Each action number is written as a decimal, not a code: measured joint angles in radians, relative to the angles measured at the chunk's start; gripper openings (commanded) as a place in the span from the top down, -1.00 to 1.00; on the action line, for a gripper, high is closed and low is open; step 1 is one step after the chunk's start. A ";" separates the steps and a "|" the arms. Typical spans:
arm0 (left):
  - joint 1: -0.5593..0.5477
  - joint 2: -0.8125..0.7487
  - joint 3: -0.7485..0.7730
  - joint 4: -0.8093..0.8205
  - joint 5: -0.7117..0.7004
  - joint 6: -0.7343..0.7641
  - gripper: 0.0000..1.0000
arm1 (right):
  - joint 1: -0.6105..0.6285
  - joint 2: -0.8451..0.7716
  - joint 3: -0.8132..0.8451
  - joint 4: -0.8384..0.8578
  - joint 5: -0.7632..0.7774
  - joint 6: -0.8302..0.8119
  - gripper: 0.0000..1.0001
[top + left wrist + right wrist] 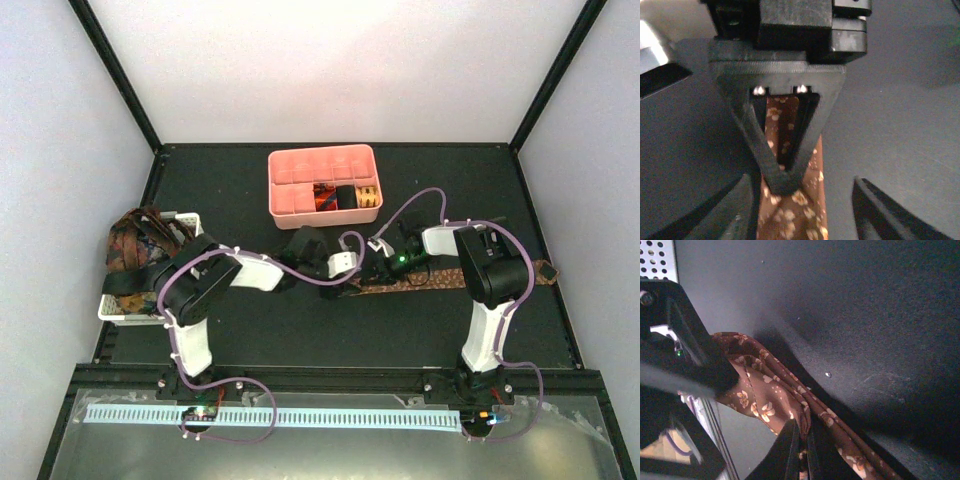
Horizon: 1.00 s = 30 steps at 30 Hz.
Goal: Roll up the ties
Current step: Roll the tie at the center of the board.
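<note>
A brown tie (450, 282) with a small pale flower print lies stretched across the mat toward the right edge. My right gripper (385, 270) is shut on its left end; in the right wrist view the closed fingers (790, 450) pinch folded brown fabric (765, 390). My left gripper (352, 272) faces it from the left, open, with its fingers (740, 210) spread on either side of the tie (795, 215) and not touching it. Other ties (140, 240) are heaped on the white basket. Rolled ties (345, 197) sit in the pink tray.
The pink compartmented tray (300, 165) stands at the back centre. The white slotted basket (125, 305) sits at the left edge of the mat. Purple cables loop over both arms. Black frame posts line the sides.
</note>
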<state>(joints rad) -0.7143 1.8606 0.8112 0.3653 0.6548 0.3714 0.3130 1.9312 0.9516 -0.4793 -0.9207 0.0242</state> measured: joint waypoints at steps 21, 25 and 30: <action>0.106 -0.011 -0.096 -0.019 0.003 -0.033 -0.40 | 0.000 0.000 0.000 0.001 0.000 0.000 0.97; 0.106 -0.021 -0.097 -0.042 0.002 -0.034 -0.39 | 0.000 0.000 0.000 0.001 -0.001 0.000 0.97; 0.100 -0.049 -0.121 -0.053 -0.029 -0.034 -0.25 | 0.000 0.000 0.000 0.001 -0.001 0.001 0.97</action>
<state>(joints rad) -0.6147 1.8114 0.6899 0.3126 0.6258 0.3378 0.3126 1.9312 0.9516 -0.4786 -0.9218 0.0250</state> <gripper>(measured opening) 0.657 0.060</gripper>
